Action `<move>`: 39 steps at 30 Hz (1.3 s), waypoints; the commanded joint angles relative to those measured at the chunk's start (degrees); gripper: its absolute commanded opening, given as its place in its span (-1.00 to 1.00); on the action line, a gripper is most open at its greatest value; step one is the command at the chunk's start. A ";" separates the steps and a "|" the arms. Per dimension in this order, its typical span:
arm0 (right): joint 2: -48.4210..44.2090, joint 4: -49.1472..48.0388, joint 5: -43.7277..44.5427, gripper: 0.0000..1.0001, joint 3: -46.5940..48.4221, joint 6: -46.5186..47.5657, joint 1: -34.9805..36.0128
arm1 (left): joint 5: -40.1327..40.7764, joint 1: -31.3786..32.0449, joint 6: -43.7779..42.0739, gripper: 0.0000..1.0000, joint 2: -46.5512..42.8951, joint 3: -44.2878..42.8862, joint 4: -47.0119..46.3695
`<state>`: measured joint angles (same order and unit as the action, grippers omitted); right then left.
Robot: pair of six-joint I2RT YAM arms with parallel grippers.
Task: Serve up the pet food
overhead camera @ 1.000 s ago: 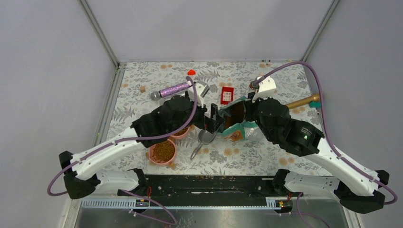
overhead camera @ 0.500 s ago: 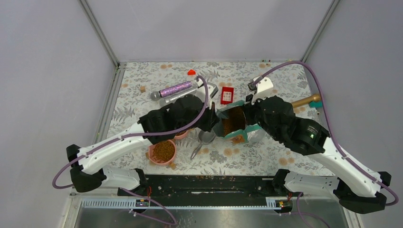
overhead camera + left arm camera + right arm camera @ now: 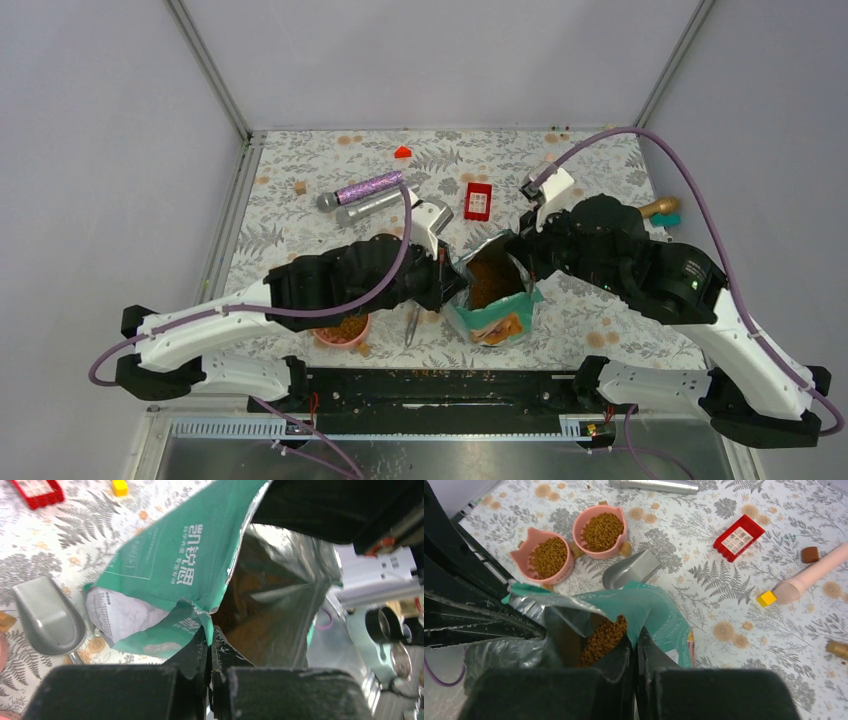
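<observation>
As your teal-and-silver pouch stands upright at mid-table with its mouth spread open, log the following.

- Left gripper: jaws pressed together on the pouch's teal rim, left side.
- Right gripper: jaws pinched tight on the opposite rim.
- Kibble: brown pellets heaped inside the pouch. More fills two pink cat-eared bowls, side by side on the floral table, left of the pouch.
- Grey scoop: lying between bowls and pouch, apart from both your grippers.
- Red block: beyond the pouch.
</observation>
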<state>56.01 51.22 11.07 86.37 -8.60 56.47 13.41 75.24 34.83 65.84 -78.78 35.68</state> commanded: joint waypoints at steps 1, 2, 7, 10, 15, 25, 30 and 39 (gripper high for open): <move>4.25 -4.11 1.85 -1.00 6.71 2.84 -0.21 | 17.98 -0.36 6.90 -1.00 1.95 -6.82 -11.79; 5.69 -3.44 2.26 -1.00 7.46 2.98 -1.36 | 20.53 -0.36 8.50 -1.00 2.48 -6.82 -11.59; 11.56 -4.85 -9.12 -0.96 8.21 4.51 -10.60 | 34.35 -1.07 10.05 -1.00 9.10 -11.34 -9.58; 13.14 -6.19 -12.73 -0.74 8.38 4.73 -15.19 | 29.76 -5.76 13.13 -1.00 14.72 -16.13 -6.31; 11.35 -4.87 -15.60 -0.09 8.80 5.96 -17.49 | 26.17 -9.52 16.86 -1.00 18.36 -17.58 -6.37; -10.02 -15.42 -16.17 0.99 -10.37 6.43 -17.52 | 26.31 -9.68 15.62 -1.00 19.75 -17.31 -8.00; -15.86 -15.32 -13.85 0.99 -17.97 4.38 -17.46 | 24.92 -9.68 15.48 -1.00 18.79 -15.61 -8.50; -10.72 -16.33 -14.35 0.57 -18.29 6.01 -17.53 | 22.85 -9.68 14.70 -1.00 14.77 -11.54 -10.60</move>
<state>42.41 38.50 -2.63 66.22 -3.70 38.83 35.11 66.50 50.35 84.42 -90.72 30.48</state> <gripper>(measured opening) 0.938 0.010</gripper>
